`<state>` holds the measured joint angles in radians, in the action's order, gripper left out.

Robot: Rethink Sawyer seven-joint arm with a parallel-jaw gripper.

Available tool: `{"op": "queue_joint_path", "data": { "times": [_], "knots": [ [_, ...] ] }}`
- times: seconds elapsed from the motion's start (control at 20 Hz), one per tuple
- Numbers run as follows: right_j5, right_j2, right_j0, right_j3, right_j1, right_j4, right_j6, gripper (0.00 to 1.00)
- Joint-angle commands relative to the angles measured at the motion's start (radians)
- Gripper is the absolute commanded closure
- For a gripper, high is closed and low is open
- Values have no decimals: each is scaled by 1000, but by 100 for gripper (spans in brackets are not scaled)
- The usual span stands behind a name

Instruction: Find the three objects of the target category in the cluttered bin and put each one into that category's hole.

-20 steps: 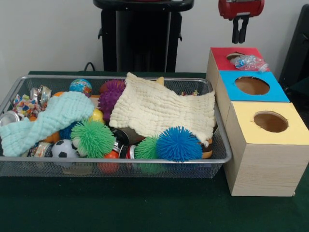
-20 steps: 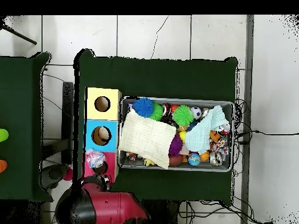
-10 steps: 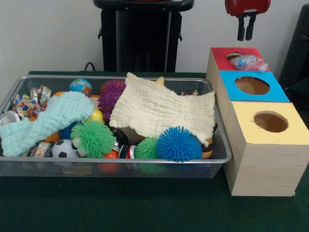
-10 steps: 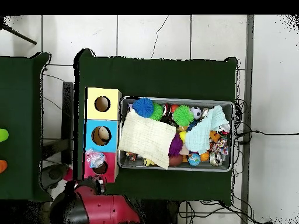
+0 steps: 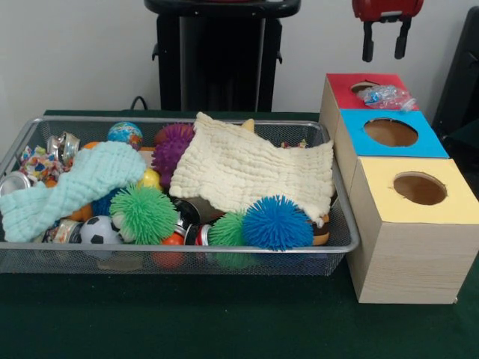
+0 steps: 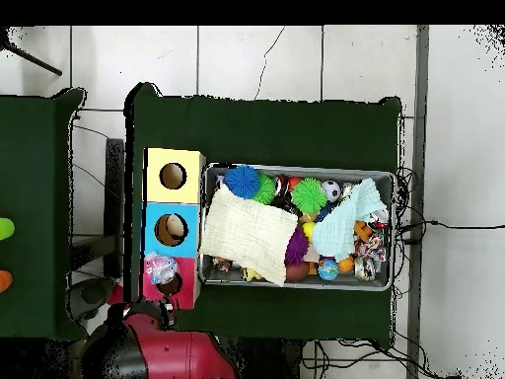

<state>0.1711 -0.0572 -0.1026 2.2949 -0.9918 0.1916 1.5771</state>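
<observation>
Claw [image 5: 382, 46] hangs spread and empty above the red box [image 5: 346, 91], where a crumpled wrapper [image 5: 386, 96] sits beside its hole.

This looks like a robot lab. A table [image 6: 266, 123] with a dark green cover stands on a white tiled floor [image 6: 247, 59]. Black cables [image 6: 414, 229] run past the table's edge, and a plain white wall [image 5: 75, 52] is behind.

Frontal and top-down, shared bin [image 5: 340, 224] [image 6: 395, 178]
</observation>
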Motion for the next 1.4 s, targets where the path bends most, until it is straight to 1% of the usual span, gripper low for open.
{"op": "queue_joint_path", "data": {
  "times": [0.05,0.2,0.3,0.35,0.45,0.75,0.9,1.1,1.2,1.25,1.4],
  "knots": [
    [-2,-9,6,16,19,65,269,0],
    [-20,-2,5,15,37,57,257,0],
    [-48,9,5,11,69,38,244,0],
    [-81,9,12,9,97,21,235,0],
    [-123,-3,26,11,127,10,234,0],
    [-179,3,12,-4,182,9,237,0],
    [-207,-17,21,-1,200,10,239,0],
    [-213,-62,36,16,187,28,261,0],
    [-208,-116,68,33,172,38,281,0],
    [-187,-145,87,41,164,43,280,0],
    [-170,-166,99,46,151,52,281,0]
  ]
}}
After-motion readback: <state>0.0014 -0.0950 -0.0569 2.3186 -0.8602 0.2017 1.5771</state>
